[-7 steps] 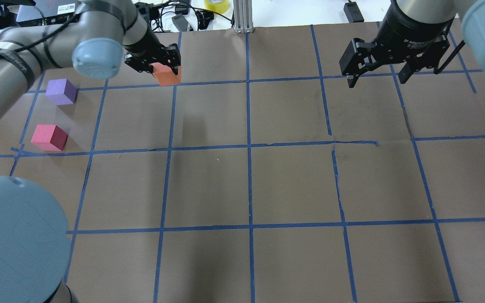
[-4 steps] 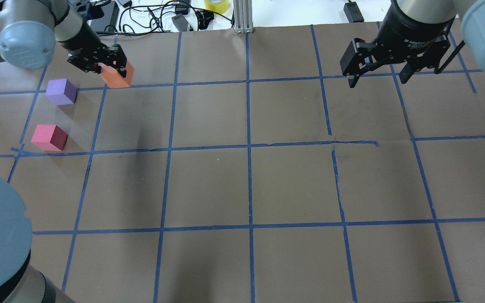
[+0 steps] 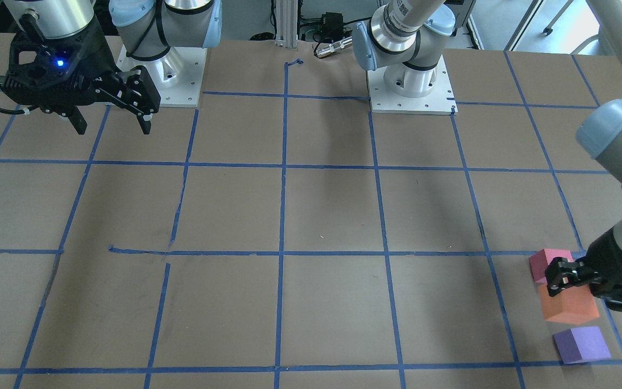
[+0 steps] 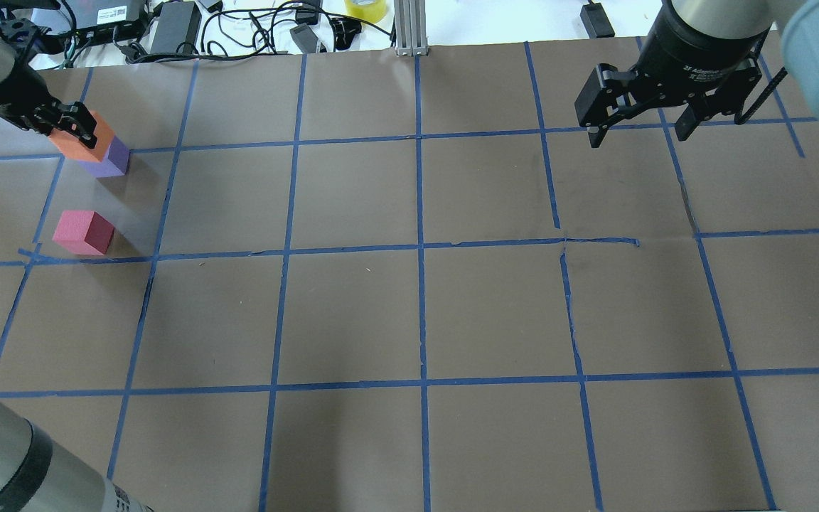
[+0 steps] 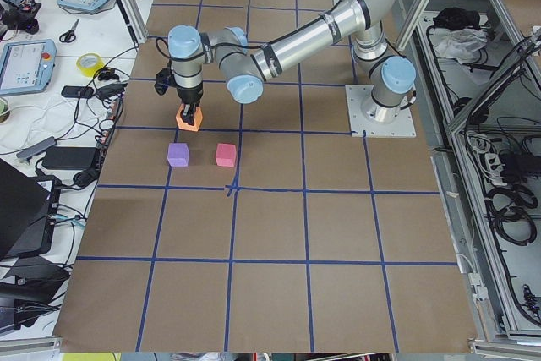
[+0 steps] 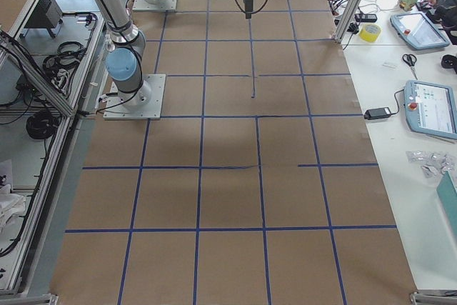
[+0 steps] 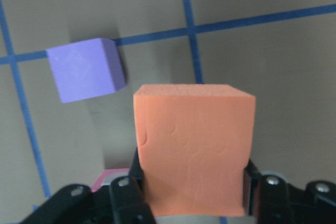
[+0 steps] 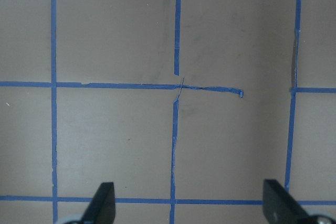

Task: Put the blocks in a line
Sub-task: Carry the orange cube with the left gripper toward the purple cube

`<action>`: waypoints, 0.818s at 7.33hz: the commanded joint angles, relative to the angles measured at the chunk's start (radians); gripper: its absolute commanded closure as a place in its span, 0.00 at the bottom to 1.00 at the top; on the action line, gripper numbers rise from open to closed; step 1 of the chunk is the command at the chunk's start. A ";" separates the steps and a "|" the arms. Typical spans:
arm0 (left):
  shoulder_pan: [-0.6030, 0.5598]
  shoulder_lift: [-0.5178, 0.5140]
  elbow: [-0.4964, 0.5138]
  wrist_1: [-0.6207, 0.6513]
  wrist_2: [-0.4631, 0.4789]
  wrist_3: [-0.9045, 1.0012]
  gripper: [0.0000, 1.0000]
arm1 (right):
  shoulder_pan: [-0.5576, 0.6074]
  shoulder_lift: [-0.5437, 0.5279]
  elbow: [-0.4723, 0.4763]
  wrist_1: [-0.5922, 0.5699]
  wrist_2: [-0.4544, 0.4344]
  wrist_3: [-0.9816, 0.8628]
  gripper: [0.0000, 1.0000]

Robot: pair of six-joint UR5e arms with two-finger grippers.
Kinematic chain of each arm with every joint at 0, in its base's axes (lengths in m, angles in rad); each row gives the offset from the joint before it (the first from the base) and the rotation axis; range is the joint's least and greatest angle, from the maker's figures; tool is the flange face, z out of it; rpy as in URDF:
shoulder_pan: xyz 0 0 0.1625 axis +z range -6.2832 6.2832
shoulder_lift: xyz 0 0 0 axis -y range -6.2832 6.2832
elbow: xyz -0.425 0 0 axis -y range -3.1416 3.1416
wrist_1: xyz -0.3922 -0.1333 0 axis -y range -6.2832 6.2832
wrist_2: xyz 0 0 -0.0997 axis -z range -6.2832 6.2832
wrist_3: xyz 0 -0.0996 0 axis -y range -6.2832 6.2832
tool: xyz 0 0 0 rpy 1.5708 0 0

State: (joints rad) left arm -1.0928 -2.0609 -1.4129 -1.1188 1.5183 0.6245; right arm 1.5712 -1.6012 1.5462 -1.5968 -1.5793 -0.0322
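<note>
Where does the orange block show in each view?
Front-facing: orange block lower right.
Overhead: block upper left.
Left side: block upper left.
Right side: not seen.
Left wrist: block centre.
Right wrist: absent.
Shared landmark: purple block close by.

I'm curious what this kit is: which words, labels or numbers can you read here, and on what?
"2F Adaptive": white print on the body of the right tool; the rest is unreadable.
White lettering on the left arm: partly cut off, unreadable.
Pale sticker on a black device behind the table: too small to read.
</note>
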 commanded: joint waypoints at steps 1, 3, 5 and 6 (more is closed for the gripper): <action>0.060 -0.036 -0.024 0.050 -0.056 0.044 1.00 | 0.000 0.001 0.000 0.000 -0.004 -0.002 0.00; 0.114 -0.057 -0.060 0.108 -0.059 0.096 1.00 | -0.002 0.001 0.000 0.000 -0.005 -0.002 0.00; 0.114 -0.086 -0.072 0.108 -0.096 0.084 1.00 | -0.002 0.001 0.000 0.001 -0.007 -0.002 0.00; 0.114 -0.099 -0.070 0.109 -0.098 0.042 1.00 | -0.003 0.001 0.000 0.002 -0.007 -0.003 0.00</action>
State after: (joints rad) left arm -0.9797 -2.1436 -1.4810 -1.0124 1.4302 0.7001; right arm 1.5688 -1.5999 1.5463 -1.5959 -1.5856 -0.0341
